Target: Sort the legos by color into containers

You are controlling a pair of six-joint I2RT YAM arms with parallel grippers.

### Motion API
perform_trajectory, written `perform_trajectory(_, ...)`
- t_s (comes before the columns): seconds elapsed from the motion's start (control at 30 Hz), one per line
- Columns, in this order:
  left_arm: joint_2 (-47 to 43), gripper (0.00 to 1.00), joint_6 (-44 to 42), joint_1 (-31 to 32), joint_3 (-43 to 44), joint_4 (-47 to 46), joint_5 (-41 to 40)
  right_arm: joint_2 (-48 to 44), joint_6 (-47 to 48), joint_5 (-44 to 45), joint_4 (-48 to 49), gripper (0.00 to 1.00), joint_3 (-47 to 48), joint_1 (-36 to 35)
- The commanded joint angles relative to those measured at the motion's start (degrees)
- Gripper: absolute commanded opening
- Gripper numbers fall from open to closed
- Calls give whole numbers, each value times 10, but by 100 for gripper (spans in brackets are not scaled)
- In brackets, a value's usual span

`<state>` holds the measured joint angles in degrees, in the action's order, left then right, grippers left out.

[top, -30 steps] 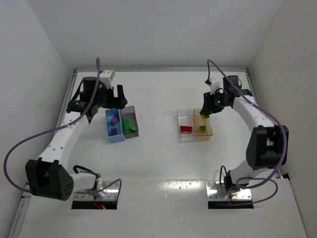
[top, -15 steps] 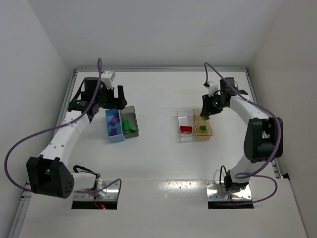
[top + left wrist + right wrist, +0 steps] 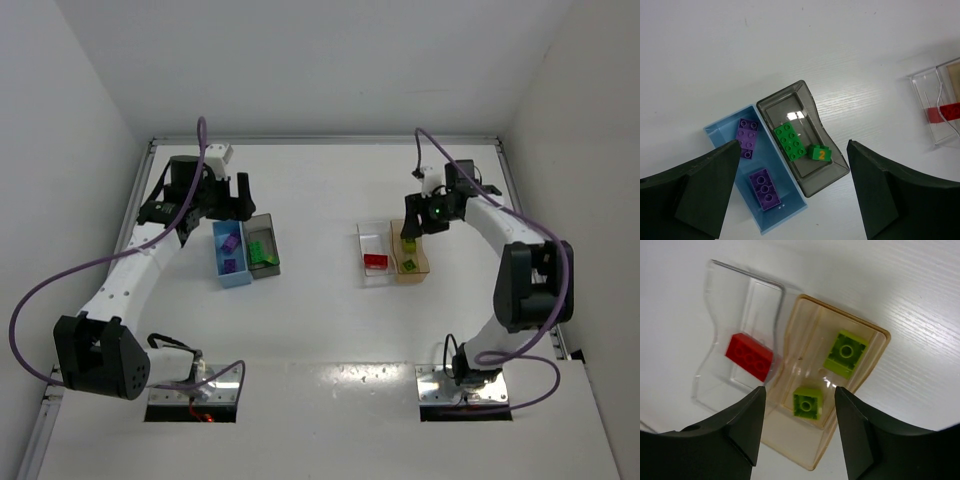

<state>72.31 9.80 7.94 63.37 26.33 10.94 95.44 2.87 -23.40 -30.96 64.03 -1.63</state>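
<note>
Overhead, the left gripper hangs with its jaws spread wide and nothing between them, above two small open-topped plastic bins that sit side by side, touching along their long walls, on the white table towards its left edge. The light blue rectangular bin is the one nearer that edge and holds two flat purple lego bricks, lying apart from each other on its floor. The smoky dark grey bin beside it holds a green studded lego brick and, touching it, a smaller green lego block with an orange "2".

Towards the right edge of the table, the right gripper hovers with its jaws parted and empty, over a second pair of bins that also touch. The clear plastic bin holds one red lego brick. The translucent tan-orange bin, nearer the right edge, holds two yellow-green lego blocks, set apart from each other.
</note>
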Motion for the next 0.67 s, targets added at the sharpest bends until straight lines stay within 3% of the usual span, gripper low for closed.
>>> perform_trajectory(0.0,-8,94,-1,5,3,-16,-4,-80,-31,-82,34,58,8,-3)
perform_trajectory(0.13,-8,94,-7,5,-11,-27,14,-162,-81,-81,73,61,28,2)
perform_trajectory(0.27,9,94,-14,5,-11,-27,19,-157,-86,-20,64,63,51,21)
perform_trajectory(0.63,42,94,-50,5,-32,-39,7,-143,-64,-58,76,68,21,66)
